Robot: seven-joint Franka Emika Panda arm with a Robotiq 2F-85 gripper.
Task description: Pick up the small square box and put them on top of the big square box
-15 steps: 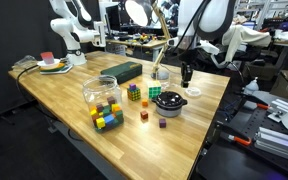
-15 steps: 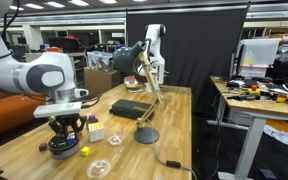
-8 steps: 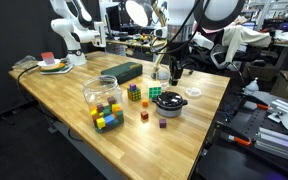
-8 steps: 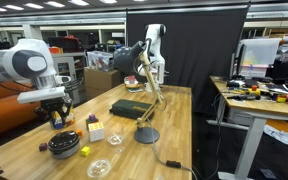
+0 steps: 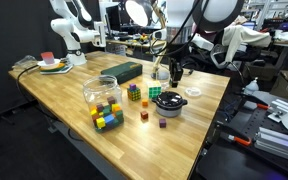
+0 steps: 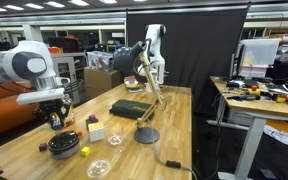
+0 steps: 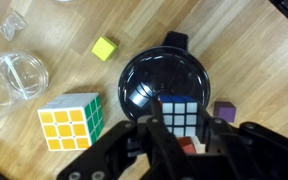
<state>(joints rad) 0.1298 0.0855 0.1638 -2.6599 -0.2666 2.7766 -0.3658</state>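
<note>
My gripper (image 7: 181, 130) is shut on the small square box (image 7: 181, 114), a little puzzle cube showing a blue face and a red side. It hangs above the black bowl (image 7: 164, 75). In both exterior views the gripper (image 5: 174, 70) (image 6: 55, 117) is raised over the bowl (image 5: 170, 101) (image 6: 62, 148). The big square box (image 5: 122, 71) (image 6: 130, 108), flat and dark green, lies on the table beyond the bowl, apart from the gripper. It is out of the wrist view.
Beside the bowl lie a bigger puzzle cube (image 7: 72, 122), a yellow-green cube (image 7: 105, 48), a purple cube (image 7: 225, 112) and a clear glass bowl (image 7: 14, 80). A jar of coloured cubes (image 5: 102, 100) and a lamp base (image 6: 146, 135) also stand on the table.
Over the last second the gripper rose from close above the black bowl and shifted toward the green box side. It has stayed still for the last half second.
</note>
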